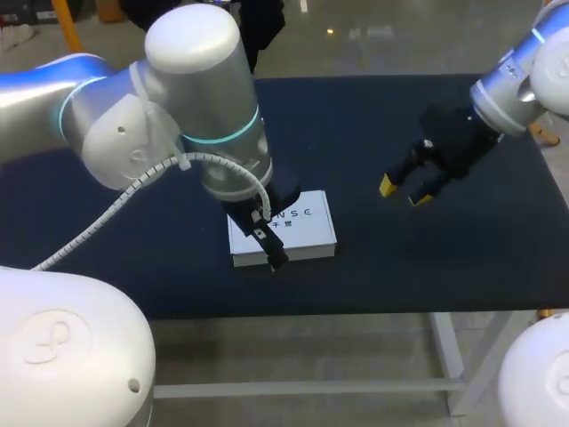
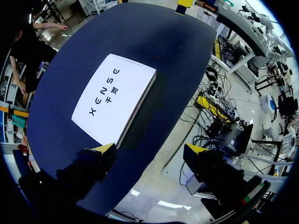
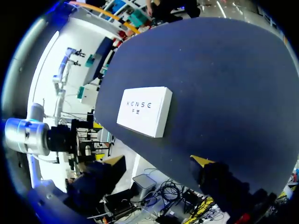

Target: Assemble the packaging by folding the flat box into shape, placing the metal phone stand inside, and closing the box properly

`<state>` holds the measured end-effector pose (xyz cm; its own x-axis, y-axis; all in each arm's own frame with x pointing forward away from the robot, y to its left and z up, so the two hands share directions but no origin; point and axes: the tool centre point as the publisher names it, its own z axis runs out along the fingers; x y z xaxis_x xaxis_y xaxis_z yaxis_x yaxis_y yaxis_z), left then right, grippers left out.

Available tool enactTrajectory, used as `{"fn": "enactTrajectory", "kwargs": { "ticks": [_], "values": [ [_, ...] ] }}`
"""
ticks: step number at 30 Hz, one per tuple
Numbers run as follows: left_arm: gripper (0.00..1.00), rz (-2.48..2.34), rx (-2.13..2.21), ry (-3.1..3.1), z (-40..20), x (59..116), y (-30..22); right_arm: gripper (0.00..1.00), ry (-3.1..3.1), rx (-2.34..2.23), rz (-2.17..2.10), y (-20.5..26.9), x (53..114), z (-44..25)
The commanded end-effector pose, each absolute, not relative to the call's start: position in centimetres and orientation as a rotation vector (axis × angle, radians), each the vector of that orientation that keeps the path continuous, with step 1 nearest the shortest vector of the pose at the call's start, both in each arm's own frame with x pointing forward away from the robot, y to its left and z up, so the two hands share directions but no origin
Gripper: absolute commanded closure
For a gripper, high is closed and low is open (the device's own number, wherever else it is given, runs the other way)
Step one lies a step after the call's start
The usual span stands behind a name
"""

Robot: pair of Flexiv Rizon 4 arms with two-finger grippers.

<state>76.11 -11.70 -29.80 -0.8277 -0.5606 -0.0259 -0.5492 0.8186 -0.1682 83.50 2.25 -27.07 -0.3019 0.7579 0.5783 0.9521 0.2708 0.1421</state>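
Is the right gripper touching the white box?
No, the right gripper hangs open over the dark table, well apart from the white box.

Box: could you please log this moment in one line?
box closed, flat | left hand open, at box edge | right hand open, away

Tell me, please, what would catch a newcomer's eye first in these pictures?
The white box stands out most, lying flat and closed on the dark blue table near its front edge. The left gripper hangs over the box's front edge with its fingers open. The right gripper hovers apart, to the box's right, its yellow-tipped fingers open too.
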Motion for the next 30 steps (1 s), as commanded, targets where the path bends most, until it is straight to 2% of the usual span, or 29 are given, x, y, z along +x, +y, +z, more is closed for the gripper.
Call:
{"fn": "enactTrajectory", "kwargs": {
  "ticks": [1, 6, 12, 20, 30],
  "values": [
    [0.0, -0.085, -0.909, 2.946, -29.7, 76.3, -12.5, 0.0, -2.148, -1.61, -0.814, 1.9, 82.7, -26.9],
    [0.0, -0.085, -0.909, 2.946, -29.7, 76.3, -12.5, 0.0, -2.148, -1.61, -0.814, 1.9, 82.7, -26.9],
    [0.0, -0.102, -1.375, 2.796, -30.4, 74.9, -14.5, 0.0, -2.288, -1.619, -1.035, 0.1, 82.6, -27.1],
    [0.0, -0.18, -1.722, 2.572, -32.0, 72.4, -16.1, 0.0, -2.553, -1.528, -1.342, -2.2, 82.8, -26.2],
    [0.0, -0.293, -1.953, 2.333, -35.7, 72.2, -17.2, 0.0, -2.752, -1.055, -1.655, -5.9, 84.1, -28.0]
  ]
}}
